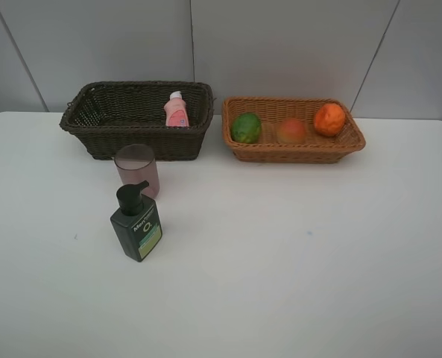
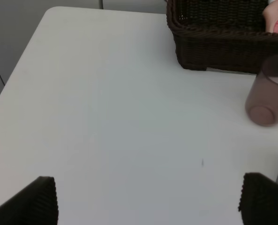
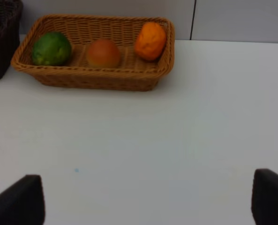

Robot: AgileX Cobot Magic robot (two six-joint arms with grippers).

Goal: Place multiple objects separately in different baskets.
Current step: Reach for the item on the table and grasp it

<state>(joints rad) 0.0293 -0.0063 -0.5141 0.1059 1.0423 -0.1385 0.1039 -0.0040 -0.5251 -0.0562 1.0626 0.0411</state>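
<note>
Fruit done: green lime-like fruit [image 1: 246,127], peach [image 1: 291,131] and orange [image 1: 329,119] all in tan wicker basket [image 1: 295,155]. Pink white-capped bottle [image 1: 176,110] in dark brown basket [image 1: 94,130]. Remaining, likely for dark basket: translucent pink cup [image 1: 137,170] and dark green pump bottle [image 1: 136,224], upright on table [image 1: 317,246] before it. Left gripper [image 2: 148,201] and right gripper [image 3: 146,199]: jaws wide apart, empty.

woven wicker baskets [image 1: 139,142], translucent cup [image 1: 137,170]

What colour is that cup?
The cup is see-through pink, clearest in the exterior high view.
</note>
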